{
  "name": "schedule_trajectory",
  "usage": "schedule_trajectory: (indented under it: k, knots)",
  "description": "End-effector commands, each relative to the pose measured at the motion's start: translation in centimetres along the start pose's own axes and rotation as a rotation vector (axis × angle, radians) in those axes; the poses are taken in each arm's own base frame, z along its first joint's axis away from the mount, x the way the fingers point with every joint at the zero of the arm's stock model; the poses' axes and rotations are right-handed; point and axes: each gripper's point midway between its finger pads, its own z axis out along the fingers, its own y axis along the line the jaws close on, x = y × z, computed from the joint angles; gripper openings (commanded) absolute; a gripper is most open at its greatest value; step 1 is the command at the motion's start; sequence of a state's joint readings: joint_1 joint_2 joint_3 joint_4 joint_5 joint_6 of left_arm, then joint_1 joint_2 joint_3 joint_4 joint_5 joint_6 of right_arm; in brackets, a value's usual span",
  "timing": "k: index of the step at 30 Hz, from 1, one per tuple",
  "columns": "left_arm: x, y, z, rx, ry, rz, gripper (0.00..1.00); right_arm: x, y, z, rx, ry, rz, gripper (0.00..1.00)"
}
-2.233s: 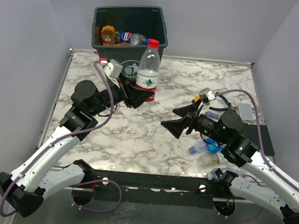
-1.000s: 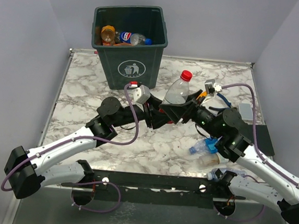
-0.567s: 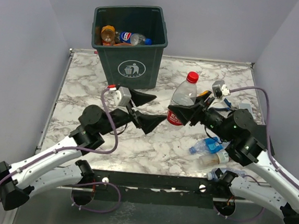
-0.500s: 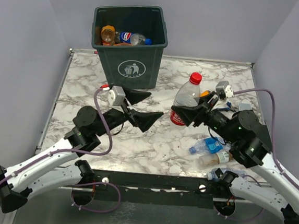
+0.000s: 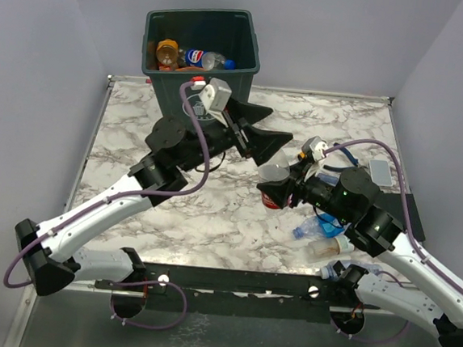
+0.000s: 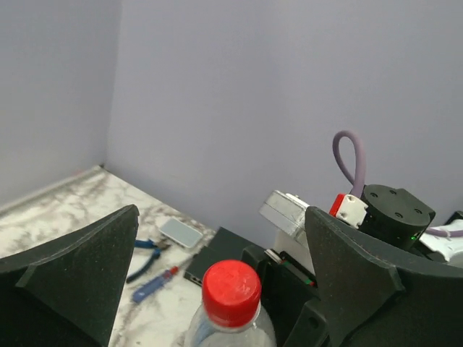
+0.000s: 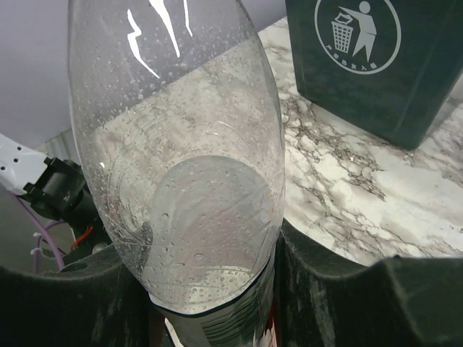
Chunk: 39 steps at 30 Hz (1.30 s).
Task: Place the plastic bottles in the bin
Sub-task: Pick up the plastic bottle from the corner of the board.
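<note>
My right gripper is shut on a clear plastic bottle with a red label, gripping its lower body above the table's middle. The bottle's red cap points up between the wide-apart fingers of my open left gripper, which hovers just over it without touching. The dark green bin stands at the far left of the table and has bottles inside. More bottles lie on the table under my right arm.
Blue-handled pliers, a small grey box, a blue screwdriver and a flat black box lie at the right of the marble table. Walls close in on three sides.
My left gripper opened off the bottle, pulled away left, then rose in front of the bin, over the cap. My right gripper closed on the bottle and tipped it lower.
</note>
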State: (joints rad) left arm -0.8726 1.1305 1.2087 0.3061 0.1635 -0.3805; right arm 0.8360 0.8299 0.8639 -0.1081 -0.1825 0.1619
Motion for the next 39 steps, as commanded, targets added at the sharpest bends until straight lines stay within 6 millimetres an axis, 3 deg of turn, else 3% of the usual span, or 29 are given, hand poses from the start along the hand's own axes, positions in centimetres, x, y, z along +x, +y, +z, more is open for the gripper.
schedule_trajectory:
  k: [1,8,14,16,20,23,26,31,33,35,37,39]
  knots:
    - [2.2,-1.7,1.5,0.102,0.093,-0.125,0.92,-0.1,0.5,0.1,-0.030,-0.016,-0.012,0.42]
    - [4.4,-1.7,1.4,0.119,0.152,-0.161,0.78,-0.2,-0.6,0.1,0.027,-0.044,-0.005,0.42]
    - [5.2,-1.3,1.1,0.107,0.168,-0.159,0.53,-0.3,-1.3,0.1,0.069,-0.058,-0.001,0.42]
    - [5.6,-1.2,1.0,0.104,0.177,-0.161,0.54,-0.5,-1.6,0.1,0.083,-0.067,-0.001,0.42]
    - [6.4,-0.7,1.0,0.082,0.198,-0.165,0.69,-0.7,-1.8,0.0,0.096,-0.077,0.000,0.43]
    - [7.3,-0.3,0.9,0.066,0.224,-0.168,0.71,-0.8,-1.9,0.0,0.102,-0.080,-0.001,0.43]
    - [7.8,0.1,0.9,0.053,0.235,-0.168,0.58,-0.7,-1.9,0.1,0.103,-0.078,-0.001,0.43]
    - [7.9,0.2,0.9,0.047,0.236,-0.166,0.25,-0.6,-1.9,0.2,0.099,-0.069,-0.001,0.44]
    - [7.7,0.2,1.0,0.047,0.232,-0.161,0.14,-0.5,-1.9,0.3,0.100,-0.059,0.004,0.51]
    - [7.6,0.4,1.0,0.036,0.225,-0.155,0.00,-0.4,-1.8,0.4,0.099,-0.041,0.018,0.79]
    - [7.4,0.8,1.0,0.014,0.213,-0.146,0.00,-0.7,-1.4,0.4,0.084,-0.019,0.024,0.98]
    - [6.9,1.3,0.9,-0.015,0.194,-0.128,0.00,-1.4,-1.0,0.2,0.073,-0.015,0.035,1.00]
